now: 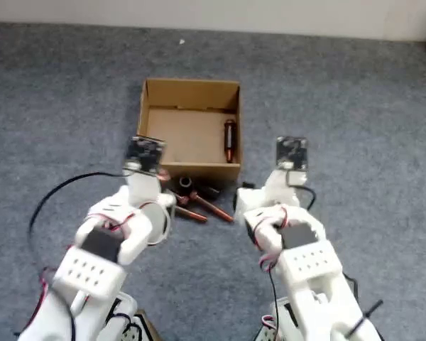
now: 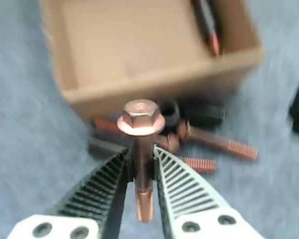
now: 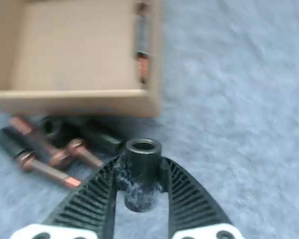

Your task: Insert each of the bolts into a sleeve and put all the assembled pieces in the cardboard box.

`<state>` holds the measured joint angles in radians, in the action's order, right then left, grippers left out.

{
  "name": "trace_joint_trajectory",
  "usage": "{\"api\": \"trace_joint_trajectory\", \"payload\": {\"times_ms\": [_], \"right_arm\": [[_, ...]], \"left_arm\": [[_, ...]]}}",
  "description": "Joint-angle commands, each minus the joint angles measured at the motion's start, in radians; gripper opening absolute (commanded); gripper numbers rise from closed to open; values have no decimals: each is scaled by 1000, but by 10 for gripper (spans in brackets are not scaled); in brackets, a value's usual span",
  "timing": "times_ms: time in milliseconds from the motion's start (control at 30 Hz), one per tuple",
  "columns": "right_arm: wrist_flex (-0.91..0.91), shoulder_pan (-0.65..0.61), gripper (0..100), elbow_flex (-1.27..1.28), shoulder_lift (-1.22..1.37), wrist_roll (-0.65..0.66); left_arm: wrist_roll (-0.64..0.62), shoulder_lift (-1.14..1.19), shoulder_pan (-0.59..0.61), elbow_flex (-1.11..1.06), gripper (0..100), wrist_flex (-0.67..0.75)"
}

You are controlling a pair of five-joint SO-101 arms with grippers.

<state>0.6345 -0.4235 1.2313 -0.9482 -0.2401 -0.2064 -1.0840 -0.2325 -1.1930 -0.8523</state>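
Note:
My left gripper [image 2: 141, 162] is shut on a copper bolt [image 2: 140, 119], which stands head up between the fingers just short of the cardboard box [image 2: 159, 82]. My right gripper [image 3: 142, 174] is shut on a black sleeve [image 3: 142, 162], held upright with its bore open on top. Between the two arms, in front of the box [image 1: 150, 106], lies a small pile of loose bolts [image 1: 211, 206] and black sleeves [image 1: 209, 190]. One assembled piece [image 1: 229, 140] lies inside the box along its right wall.
Grey carpet surrounds the box on all sides. A black cable [image 1: 57, 195] loops out from the left arm. The pile's bolts [image 3: 45, 169] and sleeves [image 3: 102, 137] lie close against the box's front wall [image 3: 74, 102].

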Motion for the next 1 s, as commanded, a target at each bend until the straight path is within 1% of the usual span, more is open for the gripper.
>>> {"api": "trace_joint_trajectory", "payload": {"times_ms": [0, 133, 200, 333, 400, 500, 700, 967], "right_arm": [[2, -84, 5, 42, -197, 89], [1, -139, 5, 90, -341, 161], [1, -165, 5, 99, -387, 189], [-1, -231, 5, 96, -450, 282], [-1, -268, 5, 93, -472, 304], [-2, -331, 5, 93, -499, 310], [-2, -430, 5, 93, -561, 310], [-2, -441, 5, 99, -653, 310]], "left_arm": [[8, -240, 65, 8, 5, 12], [6, -366, 67, 36, 5, 12], [-18, -404, 67, 64, 5, 14], [-78, -418, 67, 137, 5, 17], [-87, -418, 58, 166, 5, 17], [-92, -420, 15, 199, 5, 17], [-92, -429, -114, 209, 5, 17], [-89, -429, -189, 208, 5, 12]]}}
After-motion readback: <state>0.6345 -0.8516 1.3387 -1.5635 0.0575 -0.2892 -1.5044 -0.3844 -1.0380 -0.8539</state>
